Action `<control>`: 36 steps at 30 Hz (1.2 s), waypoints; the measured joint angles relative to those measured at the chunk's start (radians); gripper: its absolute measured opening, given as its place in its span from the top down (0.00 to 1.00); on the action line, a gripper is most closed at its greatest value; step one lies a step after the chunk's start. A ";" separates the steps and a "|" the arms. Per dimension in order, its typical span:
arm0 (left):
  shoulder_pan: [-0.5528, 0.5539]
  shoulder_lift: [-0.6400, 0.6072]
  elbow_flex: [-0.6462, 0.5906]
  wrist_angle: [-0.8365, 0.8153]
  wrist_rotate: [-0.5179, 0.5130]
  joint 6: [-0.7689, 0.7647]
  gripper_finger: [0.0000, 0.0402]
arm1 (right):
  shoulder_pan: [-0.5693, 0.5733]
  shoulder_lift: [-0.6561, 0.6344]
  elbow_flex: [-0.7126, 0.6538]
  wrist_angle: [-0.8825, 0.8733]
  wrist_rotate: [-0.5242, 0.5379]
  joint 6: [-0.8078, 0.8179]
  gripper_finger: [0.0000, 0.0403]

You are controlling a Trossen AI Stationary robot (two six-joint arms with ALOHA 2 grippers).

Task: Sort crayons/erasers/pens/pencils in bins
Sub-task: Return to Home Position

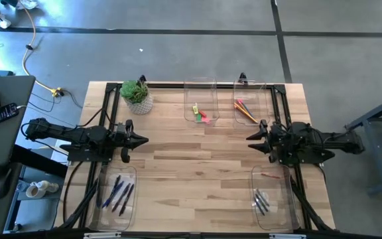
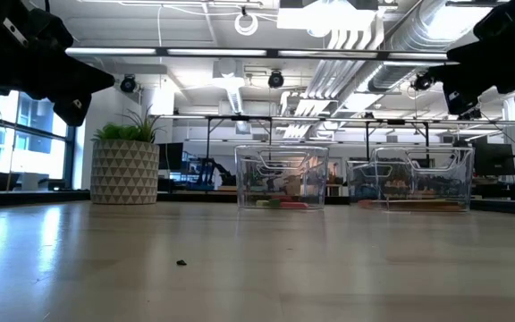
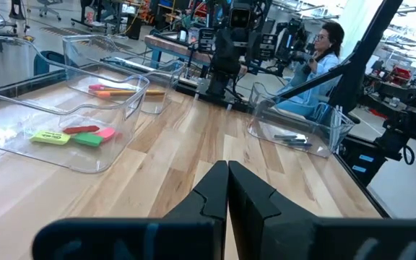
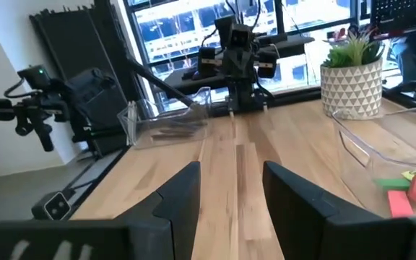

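Light wooden planks make up the worktop (image 1: 197, 166), seen from above. Four clear plastic bins sit on it.

The bin at the upper middle of the frame (image 1: 201, 93) holds the small erasers (image 1: 201, 114). They are yellow-green, red and pink, and they lie close together. Just to its right, the upper right bin (image 1: 254, 93) holds the thin yellow and orange pencils (image 1: 245, 110). The lower left bin (image 1: 108, 219) holds blue and dark pens (image 1: 118, 196). The lower right bin (image 1: 274, 219) holds a few dark sticks (image 1: 262, 201).

A green plant in a white patterned pot (image 1: 136, 96) stands at the upper left of the worktop.

The left gripper (image 1: 144, 140) hangs over the left side of the worktop, above the lower left bin in the frame. Its fingers (image 3: 248, 191) are pressed together and hold nothing.

The right gripper (image 1: 249, 137) hangs over the right side, between the two right bins. Its fingers (image 4: 183, 191) are apart and hold nothing.

The two grippers point at each other and are well apart.
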 joint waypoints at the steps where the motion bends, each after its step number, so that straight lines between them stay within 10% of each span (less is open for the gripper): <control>1: 0.000 0.000 0.000 0.000 0.000 0.000 1.00 | 0.000 0.000 0.000 0.000 0.005 -0.002 0.64; 36: 0.000 0.000 0.000 0.000 0.000 0.000 1.00 | 0.000 0.002 -0.037 0.041 0.077 0.027 0.64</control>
